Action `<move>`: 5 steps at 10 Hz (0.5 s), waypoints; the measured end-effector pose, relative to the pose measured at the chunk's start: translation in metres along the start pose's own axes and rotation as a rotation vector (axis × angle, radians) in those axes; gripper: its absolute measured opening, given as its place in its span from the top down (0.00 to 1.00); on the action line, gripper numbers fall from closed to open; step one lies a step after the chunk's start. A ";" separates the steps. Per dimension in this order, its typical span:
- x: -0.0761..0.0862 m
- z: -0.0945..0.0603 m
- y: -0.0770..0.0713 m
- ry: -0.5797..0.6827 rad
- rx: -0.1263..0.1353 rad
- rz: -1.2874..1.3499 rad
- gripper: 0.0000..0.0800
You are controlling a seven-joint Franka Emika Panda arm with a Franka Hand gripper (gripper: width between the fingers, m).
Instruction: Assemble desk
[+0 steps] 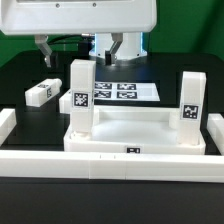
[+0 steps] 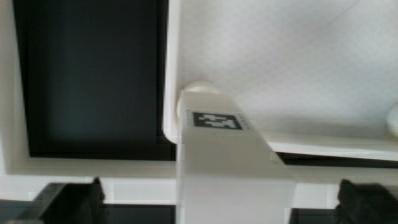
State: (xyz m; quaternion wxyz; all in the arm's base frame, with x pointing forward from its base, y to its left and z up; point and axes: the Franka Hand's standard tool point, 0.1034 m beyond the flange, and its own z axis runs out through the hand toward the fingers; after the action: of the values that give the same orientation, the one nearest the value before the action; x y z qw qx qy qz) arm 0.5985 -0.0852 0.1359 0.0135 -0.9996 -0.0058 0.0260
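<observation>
The desk's tabletop lay rim-up at the front of the black table, its front edge beside the low border wall. The left upright leg stood at its corner toward the exterior view's left, and the right upright leg at the opposite corner. A loose leg lay flat on the table, apart from the tabletop, and the marker board lay behind it.

The claw hung just above the left upright leg with its jaws spread wide, holding nothing. Its fingers stood out to either side of the leg's line and clear of it. In the wrist view the claw looked down along that leg, whose tag faced the camera, and dark fingers sat well off to each side with bare gaps between.

The arm's white body was cut off by the exterior view's upper edge. The wrist view clipped the fingers at its edge and showed them blurred. There the tabletop's rim showed clearly, and the leg could be seen standing against it.
</observation>
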 end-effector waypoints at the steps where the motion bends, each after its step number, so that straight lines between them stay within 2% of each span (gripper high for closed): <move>1: -0.001 0.001 0.001 -0.002 0.000 0.003 0.19; 5: -0.003 0.009 0.005 -0.014 0.000 0.005 0.19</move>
State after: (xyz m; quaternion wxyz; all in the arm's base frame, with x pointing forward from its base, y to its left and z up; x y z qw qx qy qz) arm 0.5948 -0.0903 0.1270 0.0136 -0.9994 -0.0036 0.0330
